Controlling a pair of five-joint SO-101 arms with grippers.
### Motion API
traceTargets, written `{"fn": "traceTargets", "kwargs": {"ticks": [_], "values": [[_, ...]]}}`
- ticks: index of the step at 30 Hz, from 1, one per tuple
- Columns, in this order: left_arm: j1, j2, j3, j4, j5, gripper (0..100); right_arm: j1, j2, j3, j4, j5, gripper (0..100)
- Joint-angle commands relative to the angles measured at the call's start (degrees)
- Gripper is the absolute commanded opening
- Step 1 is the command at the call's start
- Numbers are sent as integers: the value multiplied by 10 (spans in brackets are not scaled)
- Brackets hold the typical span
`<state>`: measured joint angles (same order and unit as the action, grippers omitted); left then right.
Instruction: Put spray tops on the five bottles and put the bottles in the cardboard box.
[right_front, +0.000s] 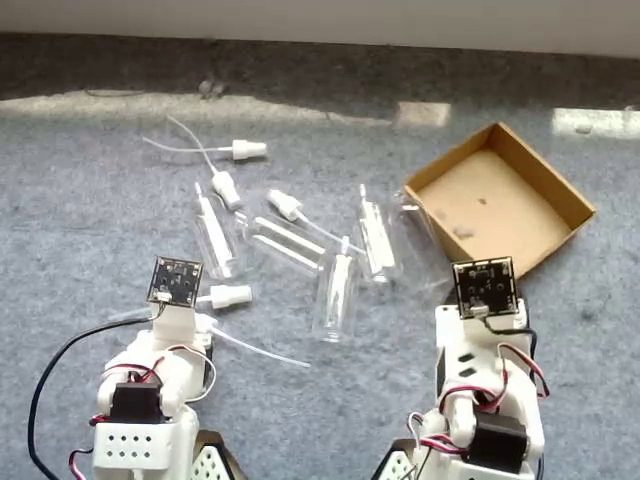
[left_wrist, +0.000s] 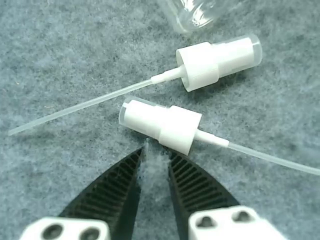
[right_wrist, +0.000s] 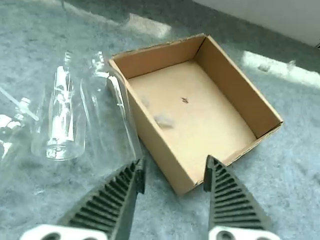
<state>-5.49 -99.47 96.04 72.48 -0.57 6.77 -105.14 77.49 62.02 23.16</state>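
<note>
The grey felted surface (right_front: 90, 220) carries an open cardboard box (right_front: 497, 205) at upper right. Across the middle lie clear bottles (right_front: 336, 288) on their sides, with white spray tops (right_front: 231, 296) scattered left of them.

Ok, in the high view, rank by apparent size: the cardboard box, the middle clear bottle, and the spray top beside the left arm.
Largest: cardboard box.
Then: clear bottle.
Smallest: spray top, judged by its white head; its thin tube is hard to trace.
</note>
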Motion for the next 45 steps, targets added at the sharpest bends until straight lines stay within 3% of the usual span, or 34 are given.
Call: {"fn": "traceTargets", "kwargs": {"ticks": [1,10,21,26,33,45], "values": [[11,-3,12,3,3,6,8,17,-76,4,10,183],[11,-3,12,3,4,6,1,364,-295,65,9,183],[11,-3,12,3,4,6,-99,718,-549,169,9,194],[11,-3,12,3,4,6,-130,848,-611,176,9,324],[11,-3,12,3,3,6,-170,976,-635,75,6,361],[11,-3,12,3,3,6,-171,1087,-635,-47,6,361]]}}
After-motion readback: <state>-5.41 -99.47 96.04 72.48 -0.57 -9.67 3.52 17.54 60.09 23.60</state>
